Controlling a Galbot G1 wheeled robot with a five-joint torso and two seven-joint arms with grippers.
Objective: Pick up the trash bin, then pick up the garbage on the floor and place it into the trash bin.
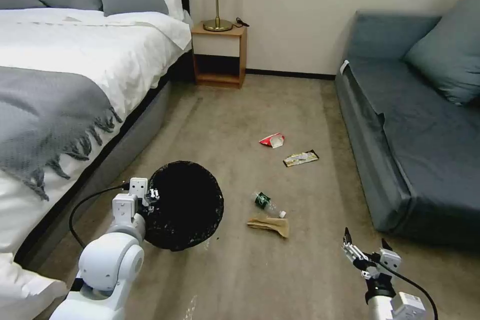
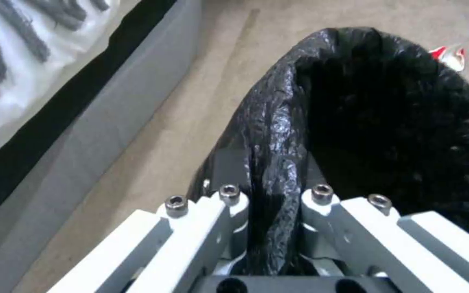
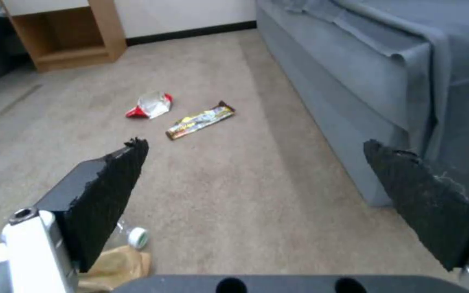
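1. Now the left gripper [image 1: 152, 195] pinches the rim of the trash bin [image 1: 186, 205], and its jaws squeeze the shiny black bag folded over the edge.
2. Seen from the left wrist, the black bag [image 2: 278, 162] runs up between the two white fingers [image 2: 207, 219].
3. The trash bin hangs tipped, so its dark open mouth faces up toward the head camera. It is near the bed [image 1: 75, 70].
4. The right gripper [image 1: 366, 246] is low on the right, above the carpet [image 1: 225, 110], with its jaws spread wide and nothing between them.
5. The garbage lies on the carpet between the bin and the blue sofa [image 1: 415, 125].
6. The brown paper bag [image 1: 270, 225] touches the little bottle [image 1: 267, 204].
7. Farther off, the red-and-white packet [image 1: 272, 140] and the gold-and-black wrapper [image 1: 300, 158] lie near each other.
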